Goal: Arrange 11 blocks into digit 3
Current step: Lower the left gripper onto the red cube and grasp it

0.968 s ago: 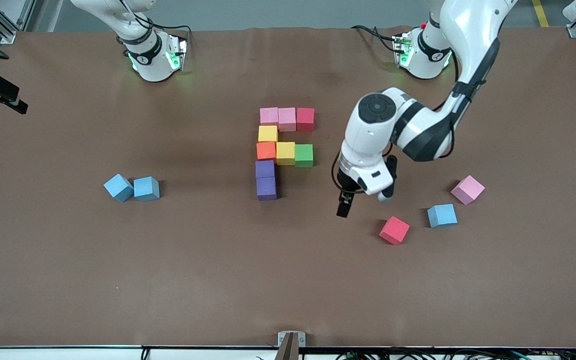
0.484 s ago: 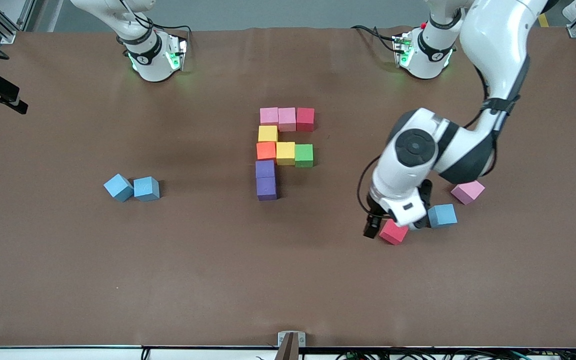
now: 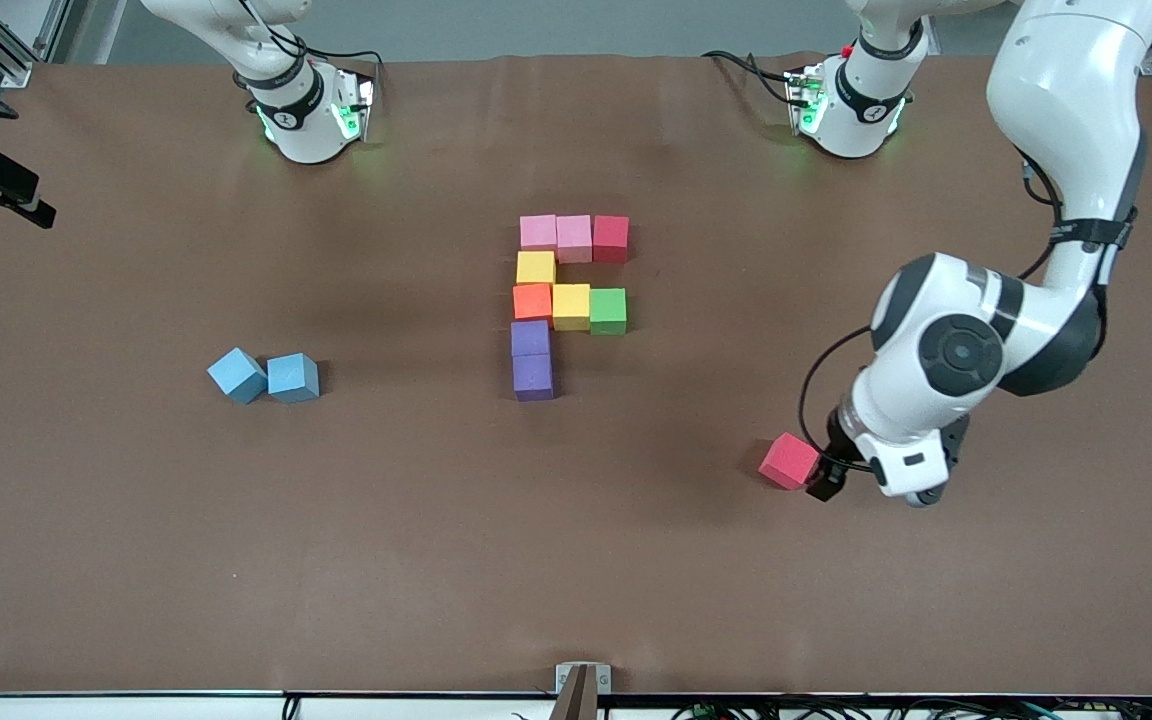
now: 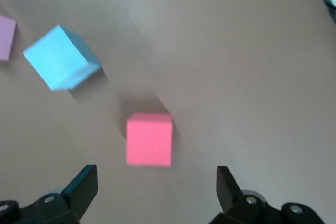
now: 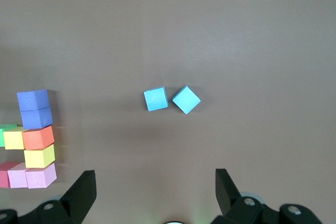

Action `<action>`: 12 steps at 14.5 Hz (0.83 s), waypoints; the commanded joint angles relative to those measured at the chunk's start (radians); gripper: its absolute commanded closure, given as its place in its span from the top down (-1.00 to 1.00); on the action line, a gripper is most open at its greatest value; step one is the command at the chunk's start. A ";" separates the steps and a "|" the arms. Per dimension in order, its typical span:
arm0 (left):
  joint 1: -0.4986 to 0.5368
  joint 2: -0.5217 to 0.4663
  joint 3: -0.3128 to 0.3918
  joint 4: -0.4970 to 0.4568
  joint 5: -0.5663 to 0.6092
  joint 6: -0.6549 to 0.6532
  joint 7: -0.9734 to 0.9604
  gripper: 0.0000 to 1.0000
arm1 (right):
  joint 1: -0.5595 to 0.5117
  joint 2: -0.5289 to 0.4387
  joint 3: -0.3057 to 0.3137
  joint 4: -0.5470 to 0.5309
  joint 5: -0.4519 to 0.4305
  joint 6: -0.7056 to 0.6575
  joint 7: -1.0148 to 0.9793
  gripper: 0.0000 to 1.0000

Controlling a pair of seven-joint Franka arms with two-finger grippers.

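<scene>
Left gripper (image 4: 152, 182): you have it over the table beside the loose red block (image 3: 789, 461), fingers spread wide, grasping nothing.
Right gripper (image 5: 152, 187): this arm waits; its fingers stand apart and empty, high over the table.
Unfinished digit 3 (image 3: 566, 300): you see nine touching cubes, well apart from the loose red block, toward the right arm's end.
Light blue block (image 4: 60, 59): near the loose red block, not touching.
Blue pair (image 3: 264, 376): past the digit, toward the right arm's end.
</scene>
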 commanded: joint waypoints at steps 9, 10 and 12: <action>0.011 0.150 -0.005 0.029 -0.047 0.061 0.079 0.99 | -0.016 0.008 0.012 0.017 -0.011 -0.006 -0.012 1.00; 0.003 0.167 -0.005 0.031 -0.046 0.067 0.079 0.98 | -0.016 0.008 0.012 0.017 -0.011 -0.006 -0.012 1.00; 0.001 0.201 0.004 0.028 -0.043 0.119 0.079 0.98 | -0.016 0.008 0.012 0.017 -0.011 -0.006 -0.012 1.00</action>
